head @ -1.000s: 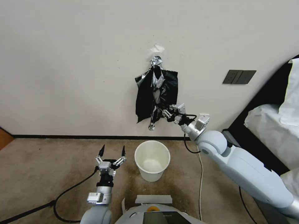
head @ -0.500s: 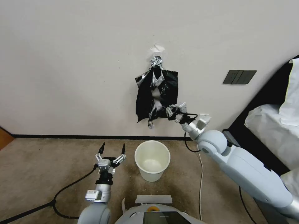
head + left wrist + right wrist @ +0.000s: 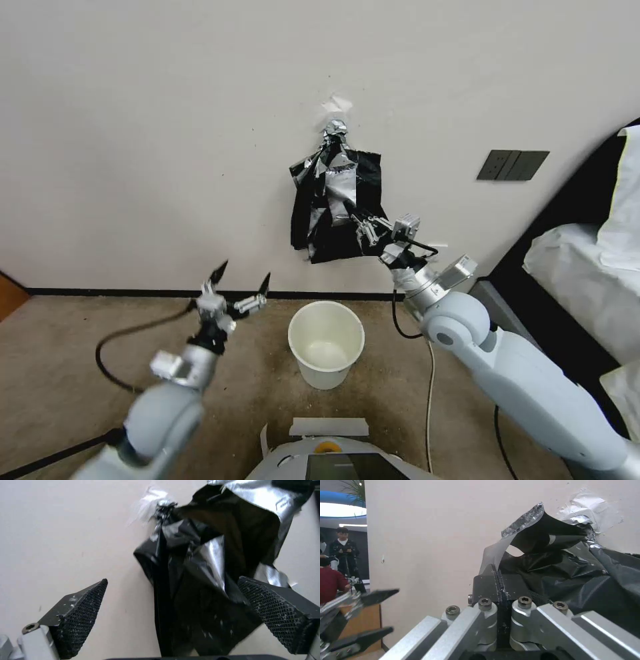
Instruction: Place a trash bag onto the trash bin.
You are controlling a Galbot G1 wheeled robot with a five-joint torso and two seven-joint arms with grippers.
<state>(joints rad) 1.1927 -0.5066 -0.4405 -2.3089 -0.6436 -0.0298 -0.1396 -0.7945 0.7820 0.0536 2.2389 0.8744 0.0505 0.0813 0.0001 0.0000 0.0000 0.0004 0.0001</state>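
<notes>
Right gripper fingers pinch the trash bag by the wall; left gripper fingers spread wide

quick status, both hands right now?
Left hand: open, empty, raised left of the trash bin.
Right hand: shut on a sheet of the trash bag, up at the hanging bundle on the wall.

Lighting's pretty even and soft, a bit flat on the wall. Strong silvery glare on the trash bag, and it's smeared with motion blur in the left wrist view. Head view bows at the edges; nearby metal looks soft in the right wrist view.
</notes>
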